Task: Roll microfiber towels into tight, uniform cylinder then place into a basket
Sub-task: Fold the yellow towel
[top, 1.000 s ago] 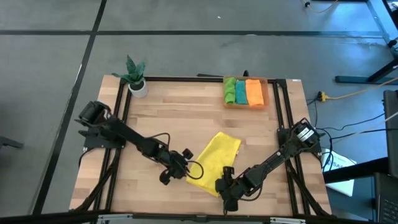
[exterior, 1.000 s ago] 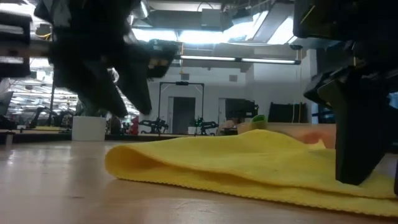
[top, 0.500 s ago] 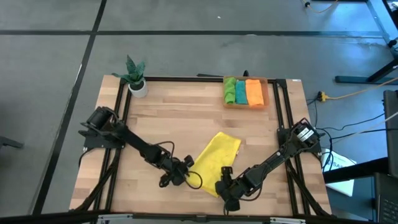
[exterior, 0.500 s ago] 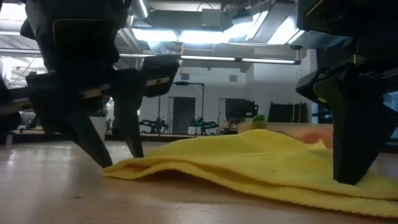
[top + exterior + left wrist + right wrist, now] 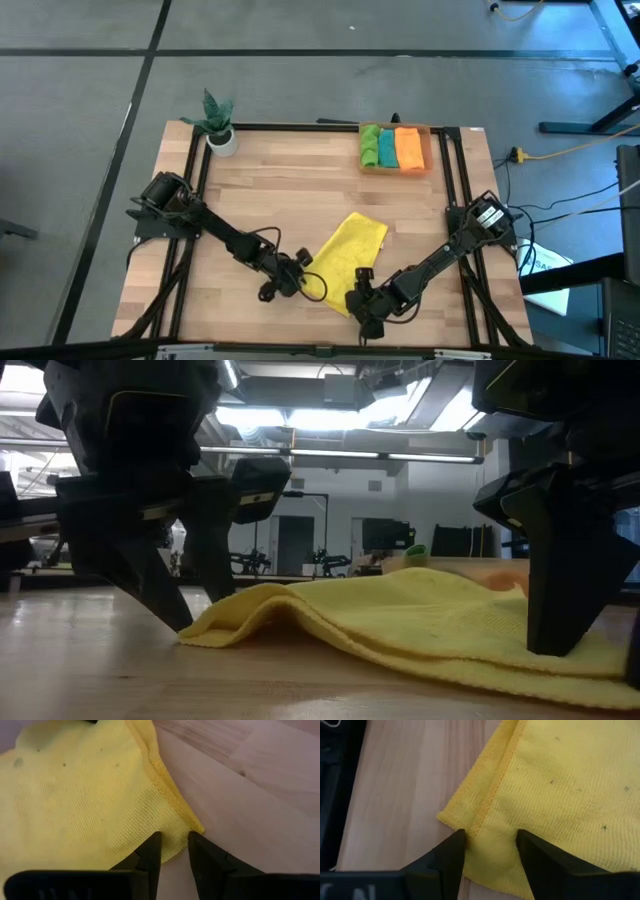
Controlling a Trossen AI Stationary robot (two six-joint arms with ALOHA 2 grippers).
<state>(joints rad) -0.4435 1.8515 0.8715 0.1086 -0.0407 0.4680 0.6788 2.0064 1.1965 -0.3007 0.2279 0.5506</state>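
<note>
The yellow towel (image 5: 347,258) lies folded on the table's near middle. My left gripper (image 5: 297,284) is down at the towel's left near corner, still slightly open around the cloth there (image 5: 174,845). At the towel's near end my right gripper (image 5: 362,300) stands open, with both fingertips down on the cloth (image 5: 491,845). The basket (image 5: 432,150) sits at the far right edge and holds green, teal and orange rolled towels (image 5: 394,148). My left gripper has the yellow towel's corner (image 5: 176,836) between its two slightly open fingers, slanting down from the table's left. Two layers show at that edge. The cloth humps up beside the fingers (image 5: 262,600), and the remainder lies on the table. My right gripper sets both open fingertips (image 5: 454,851) on the towel's near edge (image 5: 485,827), slanting down from the right. The doubled hem runs between the fingers. The cloth stays flat on the table under them (image 5: 560,645).
A small potted plant (image 5: 218,125) stands at the far left corner. Black frame rails (image 5: 193,190) run along the table's left and right sides. Bare wood (image 5: 290,190) lies between the towel and the basket.
My left gripper has come down and toward the towel, landing on its left near corner. Its fingers have stayed about as far apart as before. The towel's edge at that corner has been pushed in and humped up, while the remainder has stayed flat.
</note>
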